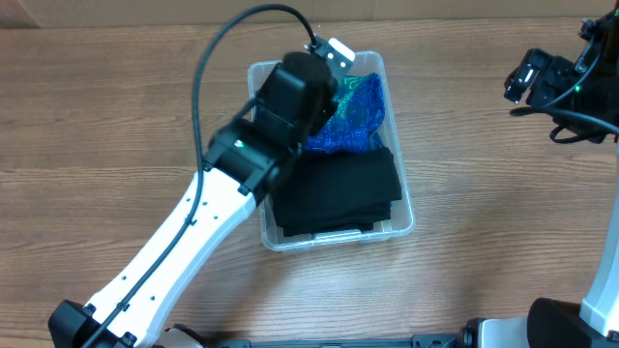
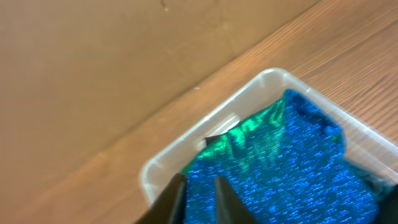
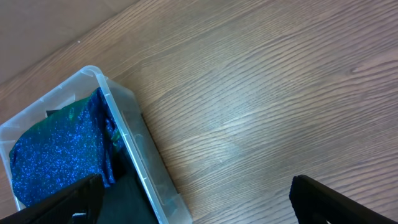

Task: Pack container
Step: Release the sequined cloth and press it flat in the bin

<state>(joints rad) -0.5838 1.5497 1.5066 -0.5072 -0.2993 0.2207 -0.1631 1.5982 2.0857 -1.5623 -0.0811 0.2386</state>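
The step in hand was judged to be the tucking of the blue cloth [image 1: 356, 111] into the far end of the container [image 1: 404, 208]. It would be done best if the left claw [image 2: 200, 199] were pressed straight down on the cloth's middle, so that the green-edged fold nearest the far wall was pushed below the rim and not dragged over it. Any lift out was best made vertically, lest the fabric be snagged and pulled up. The left claw's fingers were seen close together high above the glittering cloth, but whether cloth was pinched between them could not be told. The right claw [image 3: 196, 186] was held spread wide and empty, well apart from the container at the right of the counter [image 1: 484, 213]. The container was seen near the counter's middle, under the left arm. It was clear plastic, rectangular, with rounded corners and a rolled rim. A folded black cloth [image 1: 338, 193] filled its near half and the blue cloth its far half, the two touching.
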